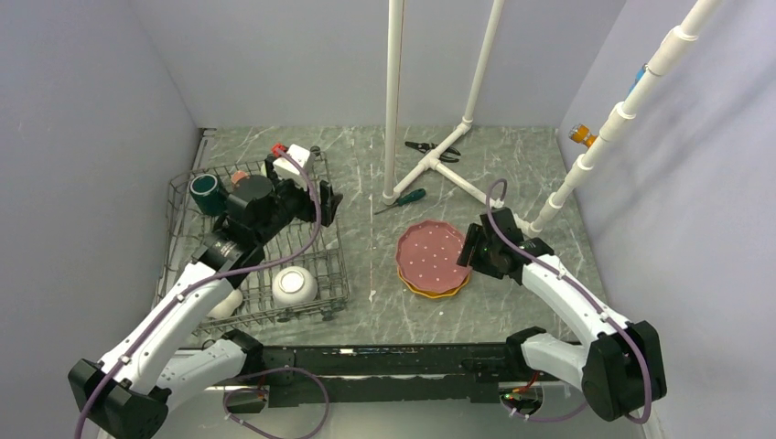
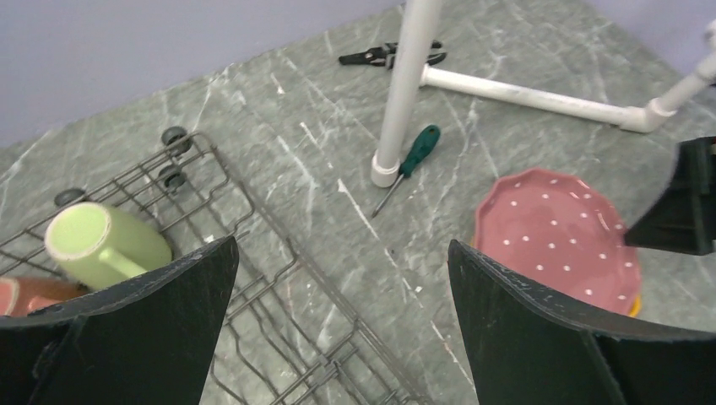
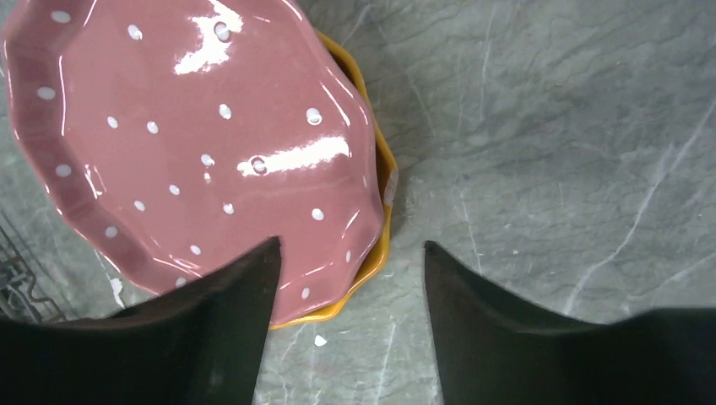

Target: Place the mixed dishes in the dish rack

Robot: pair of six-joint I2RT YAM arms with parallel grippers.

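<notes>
The pink scalloped plate (image 1: 432,253) lies on the yellow-orange plate (image 1: 443,292) on the table, right of the dish rack (image 1: 316,265). My right gripper (image 1: 467,251) is open at the plates' right rim; in the right wrist view (image 3: 350,243) one finger is over the pink plate (image 3: 194,135) and the other over bare table beside the yellow plate (image 3: 384,181). My left gripper (image 1: 325,203) is open and empty above the rack's right edge (image 2: 253,312). The rack holds the dark green mug (image 1: 206,192), the light green mug (image 2: 101,245), the salmon mug (image 2: 21,295) and two white bowls (image 1: 294,286) (image 1: 226,302).
A white pipe frame (image 1: 395,101) stands at the back centre, its foot on the table. A green screwdriver (image 1: 403,199) lies next to its base and black pliers (image 1: 432,149) lie farther back. Grey walls close in both sides.
</notes>
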